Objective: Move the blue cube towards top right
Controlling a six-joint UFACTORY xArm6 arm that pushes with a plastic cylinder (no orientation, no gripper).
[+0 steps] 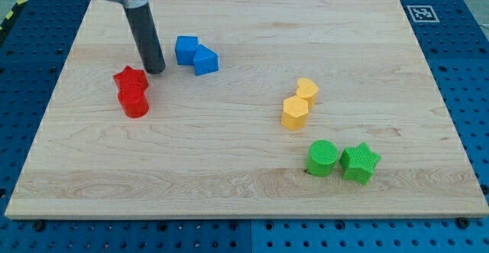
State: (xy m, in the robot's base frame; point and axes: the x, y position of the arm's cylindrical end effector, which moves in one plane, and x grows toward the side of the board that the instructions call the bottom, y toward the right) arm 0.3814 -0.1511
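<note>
The blue cube [186, 50] sits on the wooden board [244, 169] at the upper left, touching a second blue block [205, 60] of slanted shape on its right. My tip [156, 69] rests on the board just left of the blue cube, a short gap apart, and just above and right of the red star [130, 78].
A red cylinder [135, 102] touches the red star from below. Two yellow blocks [307, 90] [294, 112] sit together right of centre. A green cylinder [322, 158] and a green star [359, 163] stand at the lower right. A marker tag [420, 12] is at the board's top right corner.
</note>
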